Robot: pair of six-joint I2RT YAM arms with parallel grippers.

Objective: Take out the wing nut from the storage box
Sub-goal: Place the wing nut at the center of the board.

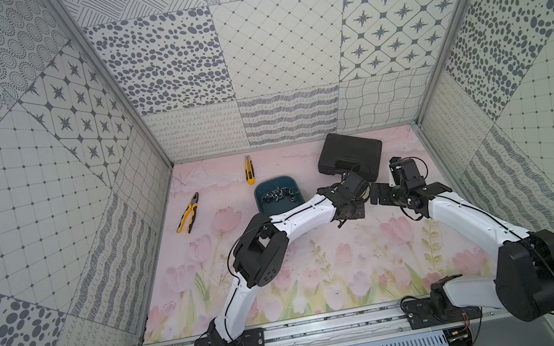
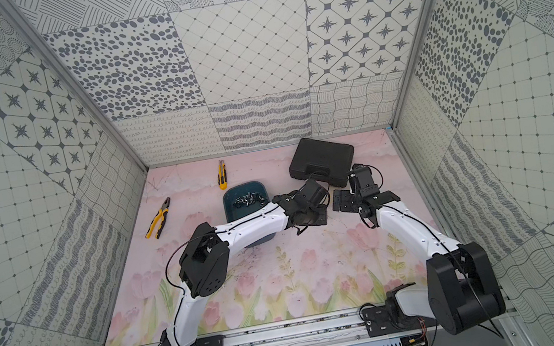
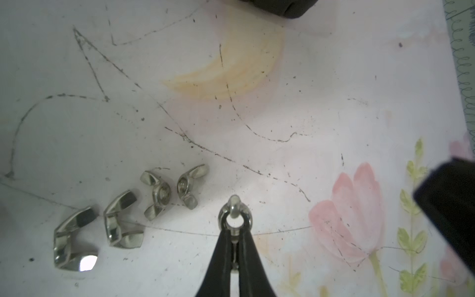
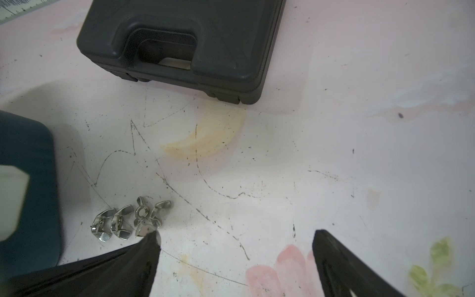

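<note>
The dark teal storage box (image 1: pixel 263 188) lies at the back middle of the mat, with a heap of wing nuts (image 1: pixel 277 195) inside and its near part under my left arm. To its right my left gripper (image 3: pixel 234 228) is shut on a wing nut (image 3: pixel 234 203), low over the mat. Several more wing nuts (image 3: pixel 120 223) lie in a row on the mat beside it, also seen in the right wrist view (image 4: pixel 128 218). My right gripper (image 4: pixel 236 235) stands open just right of them with nothing between its fingers. A corner of the box (image 4: pixel 25 159) shows there.
A black hard-shell case (image 1: pixel 350 159) lies at the back right, close behind both grippers. Yellow pliers (image 1: pixel 188 212) and a yellow utility knife (image 1: pixel 248 170) lie left of and behind the box. Patterned walls close in the mat on three sides.
</note>
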